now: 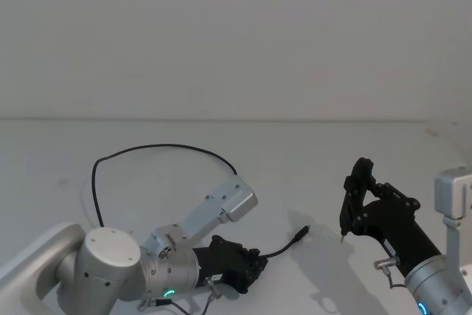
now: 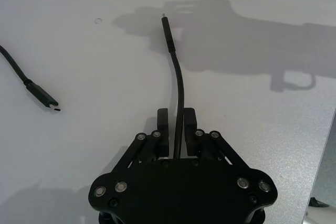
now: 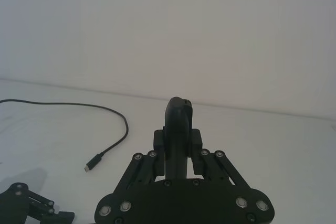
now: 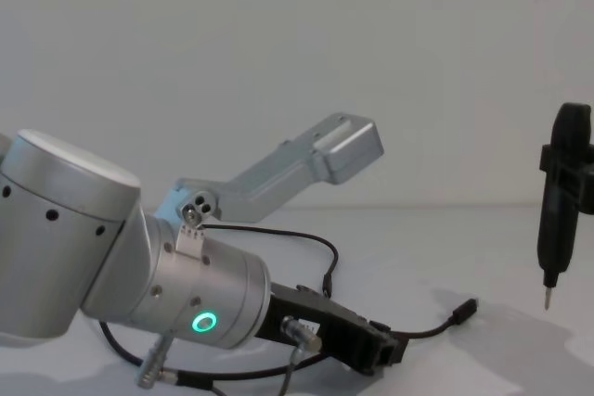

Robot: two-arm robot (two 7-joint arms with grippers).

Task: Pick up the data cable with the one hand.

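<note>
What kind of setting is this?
Probably a robotics lab bench: white table against a plain white wall, one data cable between the left gripper's fingers, a pen-like tool in the right gripper.

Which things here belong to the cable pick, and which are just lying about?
Job: data cable; left gripper, closing on it.
Not the job: pen-like tool, held in the right gripper; white table.

Head high, chest low, sharing data cable (image 1: 169, 146)

Data cable (image 1: 158, 146) partly behind left arm (image 1: 110, 263).
</note>
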